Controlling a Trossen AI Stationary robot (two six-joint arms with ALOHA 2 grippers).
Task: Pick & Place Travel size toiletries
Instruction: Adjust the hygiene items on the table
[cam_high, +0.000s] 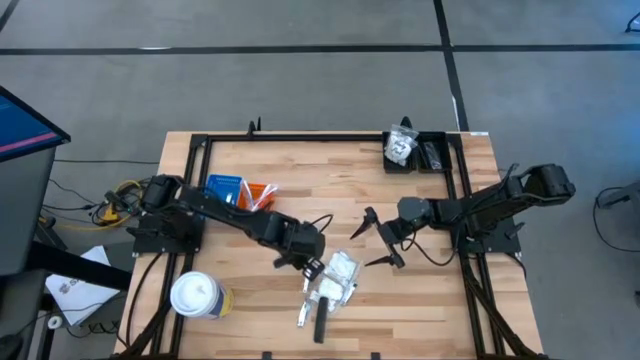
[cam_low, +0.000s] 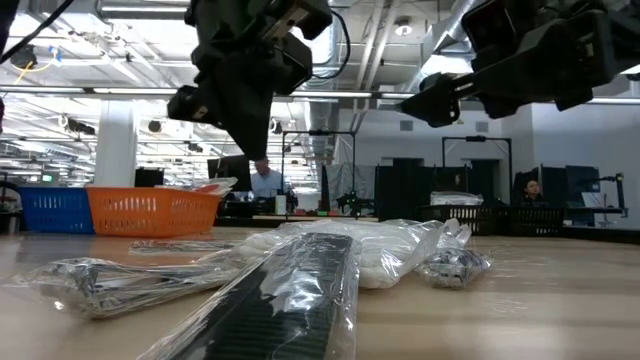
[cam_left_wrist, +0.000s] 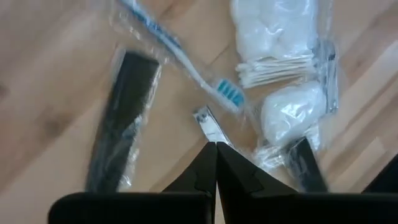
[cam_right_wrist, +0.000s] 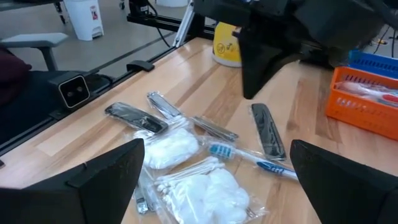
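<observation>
At the lower left of the overhead frame a white lidded cup (cam_high: 195, 296) stands on the bench (cam_high: 420, 300), with the blue tray (cam_high: 223, 189) and orange tray (cam_high: 260, 194) side by side above it, close to the left arm's upper links. The left end effector (cam_high: 313, 268) sits just left of centre, fingers pressed fully together and holding nothing; its tips hover directly over the loose pile, and in the left wrist view the closed fingertips (cam_left_wrist: 216, 163) point at a small metal clipper (cam_left_wrist: 210, 126) lying between a bagged dark comb (cam_left_wrist: 118, 118) and a blue-bristled toothbrush (cam_left_wrist: 186, 65). The travel size toiletries (cam_high: 335, 285) lie scattered at lower centre of the overhead frame, just right of and below that end effector: clear packets of cotton balls and swabs (cam_right_wrist: 199, 180), wrapped metal tools (cam_right_wrist: 163, 104) and flat dark sticks (cam_right_wrist: 267, 129). The packets overlap one another, and the left arm's body overhangs the pile's far edge. The right end effector (cam_high: 383, 240) stands right of centre, fingers spread wide and empty, beside the pile but clear of it. At upper right, a black bin (cam_high: 417, 151) at the bench's far edge holds a few more packets.
</observation>
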